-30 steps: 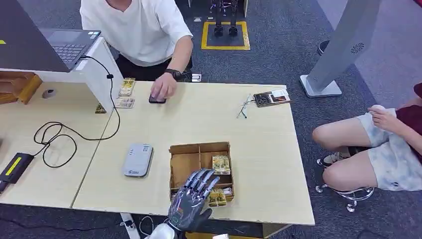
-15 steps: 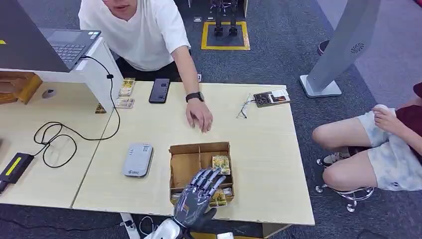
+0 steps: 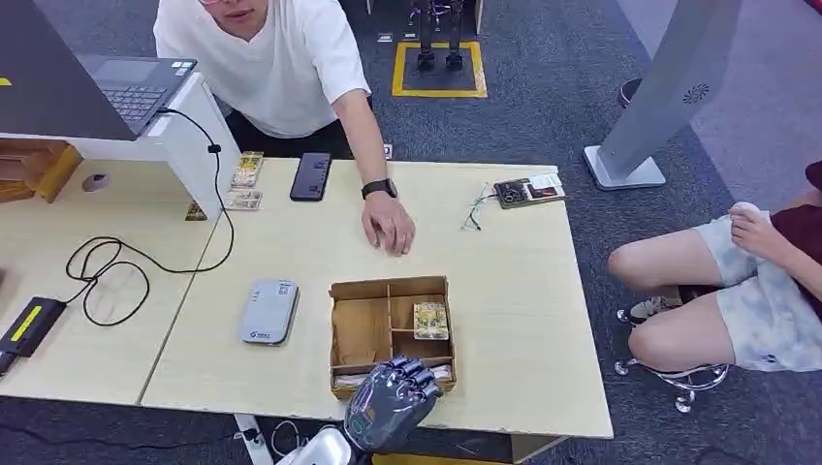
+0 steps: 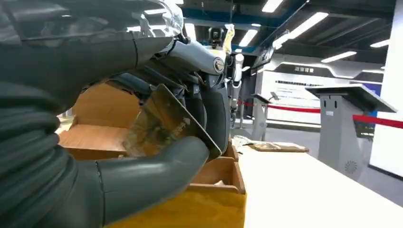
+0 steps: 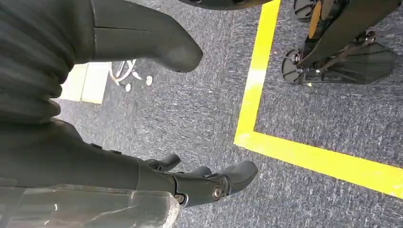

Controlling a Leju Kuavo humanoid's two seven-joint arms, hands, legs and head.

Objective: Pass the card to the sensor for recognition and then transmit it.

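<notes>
My left hand (image 3: 393, 402) hangs over the near right compartment of the cardboard box (image 3: 388, 284), its fingers curled down. In the left wrist view its thumb and fingers pinch a glossy gold-brown card (image 4: 161, 124) just above the box (image 4: 109, 137). Another card (image 3: 430, 320) lies in the far right compartment. The grey-white sensor (image 3: 268, 311) lies flat on the table to the left of the box. My right hand (image 5: 142, 173) hangs over grey carpet, fingers apart and holding nothing.
A person in a white shirt leans over the far edge, one hand (image 3: 390, 225) resting on the table beyond the box. A black phone (image 3: 310, 176), loose cards (image 3: 246, 172), a cable (image 3: 116, 262) and a laptop (image 3: 126, 87) lie further back and left. Another person sits at the right.
My left hand's spread fingers have curled and closed on a card above the box. The person's hand left the phone and moved to the middle of the table.
</notes>
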